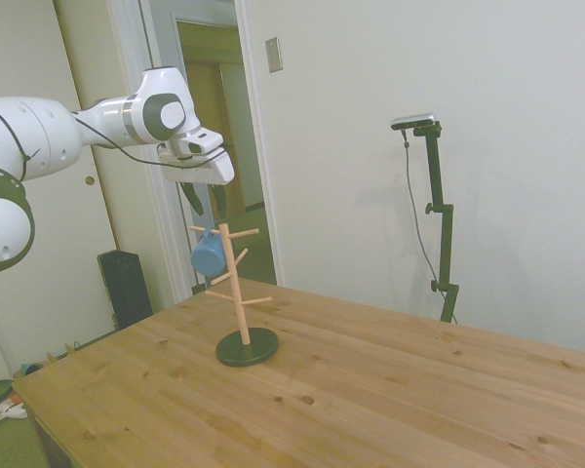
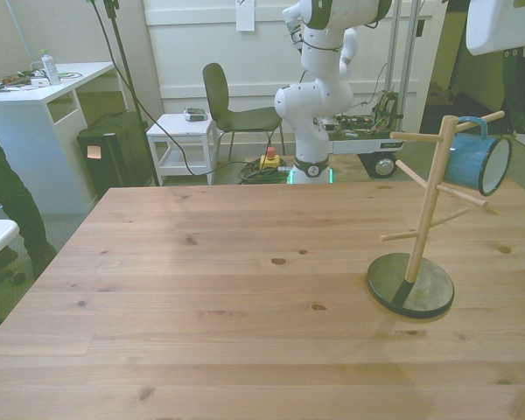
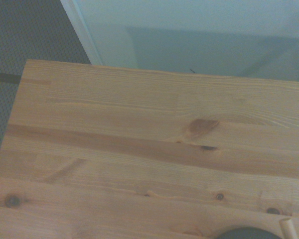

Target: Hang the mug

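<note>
- The small light-blue cylindrical mug (image 2: 478, 161) hangs at the top of the wooden peg stand (image 2: 427, 203), on the side toward the front view's right; its handle appears looped over the uppermost peg, and its dark mouth faces outward.
- In the side view the mug (image 1: 209, 255) sits on the arm's side of the wooden peg stand (image 1: 237, 283), just below the gripper (image 1: 203, 203).
- The stand's round dark base (image 2: 410, 284) rests flat on the wooden table (image 2: 201, 297), with the post upright.
- Gripper state: the dark fingers point down at the mug. They are open and have let go of the mug.
- The wrist view shows only the table (image 3: 139, 149), a sliver of the base (image 3: 246, 233) and one peg tip (image 3: 287, 227); it offers no check on the handle.
- Judgement: the task looks nearly complete, with withdrawal the step in hand.
- To do it well: confirm the handle is seated well back along the peg, near the post, before withdrawing.
- Move the open fingers away slowly so the mug settles without swinging.
- Retreat straight up and away from the pegs; a sideways drag risks lifting the handle off or tipping the stand.
</note>
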`<state>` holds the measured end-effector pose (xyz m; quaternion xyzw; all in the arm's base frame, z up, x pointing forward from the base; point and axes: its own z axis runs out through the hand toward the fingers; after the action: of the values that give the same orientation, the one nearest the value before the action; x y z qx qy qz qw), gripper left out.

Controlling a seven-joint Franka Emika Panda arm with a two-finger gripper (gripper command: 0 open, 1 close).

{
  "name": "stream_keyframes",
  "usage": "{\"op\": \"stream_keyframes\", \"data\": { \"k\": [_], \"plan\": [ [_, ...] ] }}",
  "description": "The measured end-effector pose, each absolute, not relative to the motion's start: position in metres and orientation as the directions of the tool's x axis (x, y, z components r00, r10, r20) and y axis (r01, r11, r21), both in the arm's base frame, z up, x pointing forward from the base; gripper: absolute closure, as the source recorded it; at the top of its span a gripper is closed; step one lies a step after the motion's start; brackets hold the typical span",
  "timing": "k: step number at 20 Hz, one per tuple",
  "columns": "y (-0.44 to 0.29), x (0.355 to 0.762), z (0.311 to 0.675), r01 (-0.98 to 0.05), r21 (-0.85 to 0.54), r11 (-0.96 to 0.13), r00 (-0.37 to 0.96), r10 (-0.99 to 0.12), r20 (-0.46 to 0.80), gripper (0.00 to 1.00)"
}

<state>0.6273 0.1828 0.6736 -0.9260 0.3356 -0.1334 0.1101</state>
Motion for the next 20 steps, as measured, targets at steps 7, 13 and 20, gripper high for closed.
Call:
{"op": "stream_keyframes", "data": {
  "k": [7,13,20],
  "plan": [
    [0.219,0.588,0.672,-0.540,-0.288,-0.791,0.781,-0.598,0.180,0.00],
    [0.250,0.545,0.652,-0.498,-0.272,-0.823,0.807,-0.555,0.201,0.00],
    [0.261,0.509,0.625,-0.500,-0.235,-0.834,0.813,-0.545,0.204,0.00]
  ]
}}
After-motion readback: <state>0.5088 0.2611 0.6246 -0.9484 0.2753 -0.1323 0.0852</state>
